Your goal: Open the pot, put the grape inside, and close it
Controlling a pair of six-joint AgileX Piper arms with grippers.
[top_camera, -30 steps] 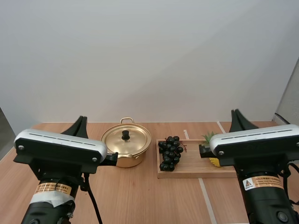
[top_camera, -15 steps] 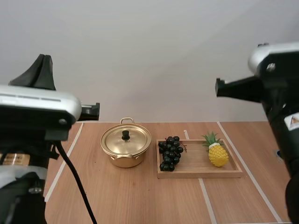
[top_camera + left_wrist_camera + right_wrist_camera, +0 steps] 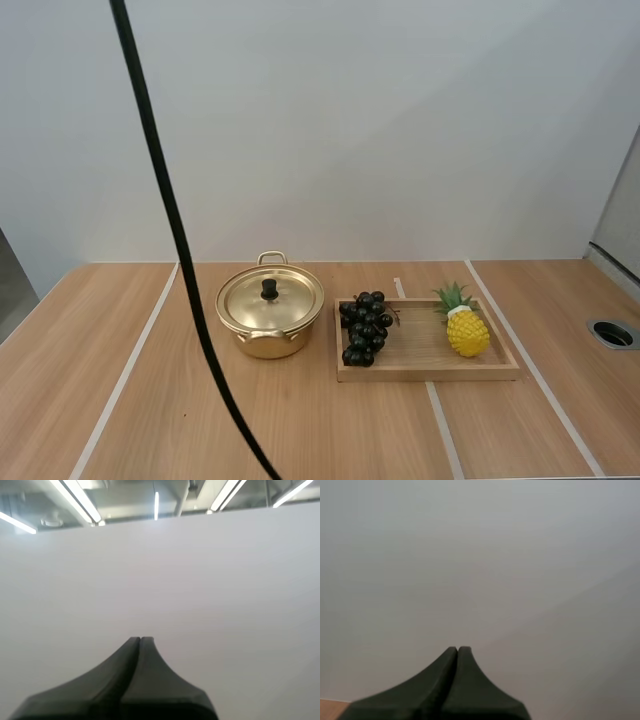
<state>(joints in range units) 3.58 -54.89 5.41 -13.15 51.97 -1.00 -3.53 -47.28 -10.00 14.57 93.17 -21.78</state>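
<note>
Grapes (image 3: 364, 328) lie on tray (image 3: 430, 373), beside lidded pot (image 3: 266, 345).

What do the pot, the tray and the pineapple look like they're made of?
The pot looks like polished metal, gold-coloured: its lid gleams. The lid's knob is black, perhaps plastic. The tray seems bare matte wood, pale brown, no shine. The pineapple looks like smooth yellow plastic, probably a toy.

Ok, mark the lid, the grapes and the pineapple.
lid (image 3: 286, 301), high view, on its golden top surface.
grapes (image 3: 364, 328), high view, middle of the bunch.
pineapple (image 3: 467, 334), high view, yellow body.
</note>
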